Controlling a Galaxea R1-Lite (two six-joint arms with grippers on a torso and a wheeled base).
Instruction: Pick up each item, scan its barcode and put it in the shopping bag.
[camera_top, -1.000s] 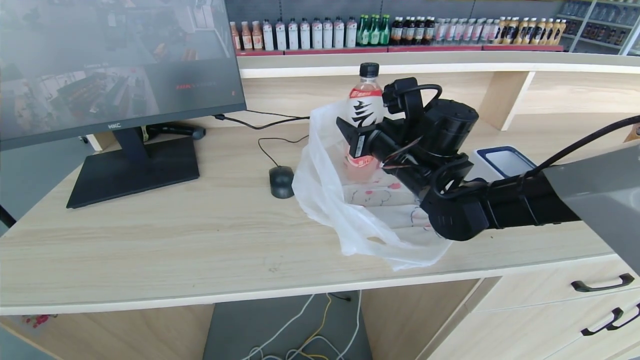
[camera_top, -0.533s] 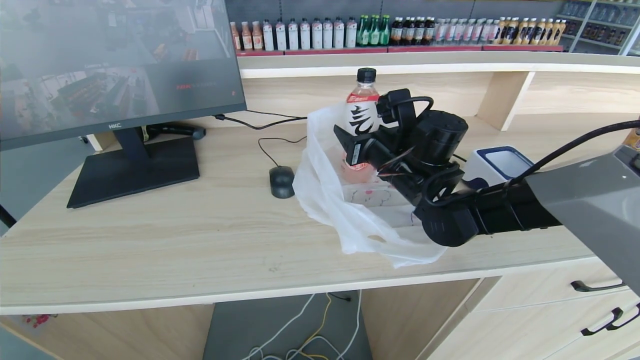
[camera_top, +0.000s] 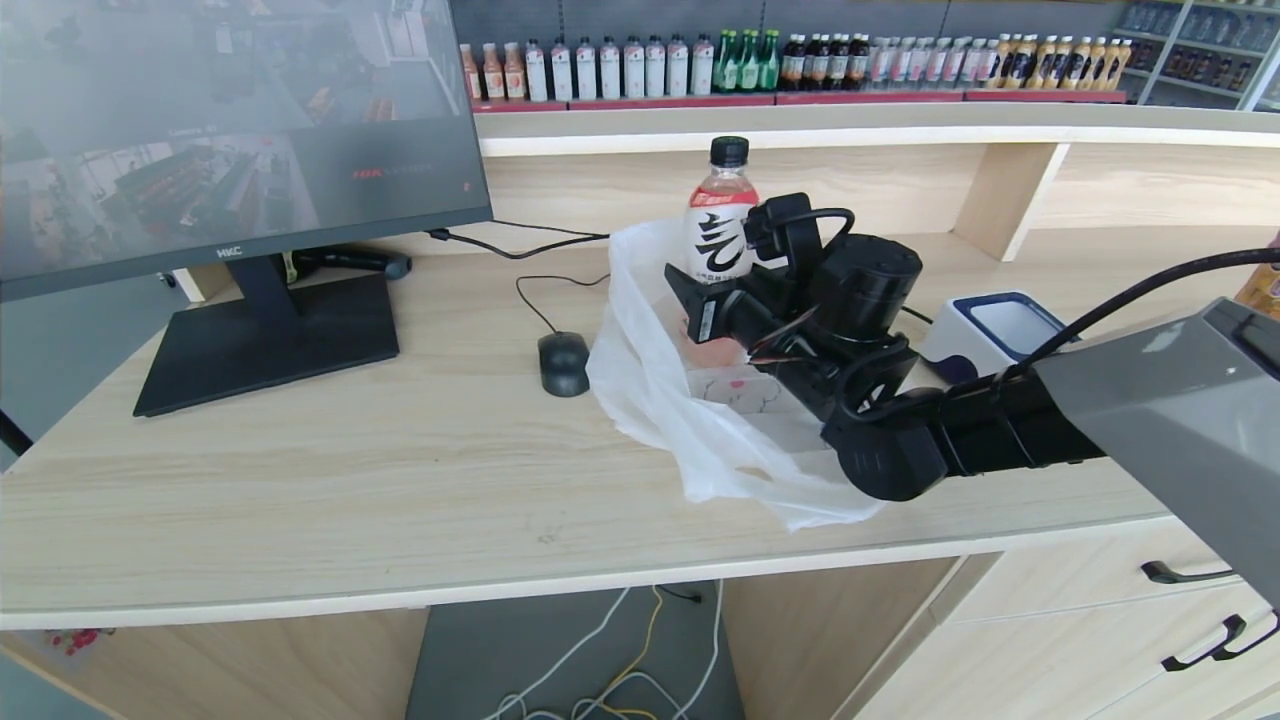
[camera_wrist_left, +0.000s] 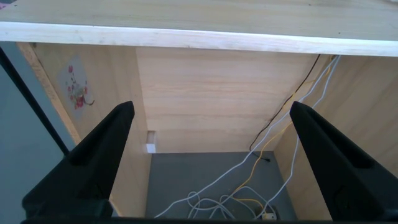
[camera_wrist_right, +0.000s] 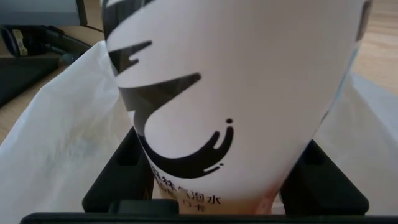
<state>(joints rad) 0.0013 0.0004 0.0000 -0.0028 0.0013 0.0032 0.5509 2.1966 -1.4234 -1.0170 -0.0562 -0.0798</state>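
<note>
Bottle (camera_top: 722, 235) stood upright in the open mouth of the shopping bag (camera_top: 650, 400) on the counter (camera_top: 400, 470), clamped at mid-body by the right gripper (camera_top: 720, 305), its jaws closed against the label on both sides. It was judged filled and rigid: moderately heavy, with a smooth sleeve liable to slip, so the mid-body hold suited it. The left gripper (camera_wrist_left: 211, 155) hung below the counter edge, jaws wide apart and empty. The bottle base and barcode were hidden — contact with the bag floor could not be determined.
</note>
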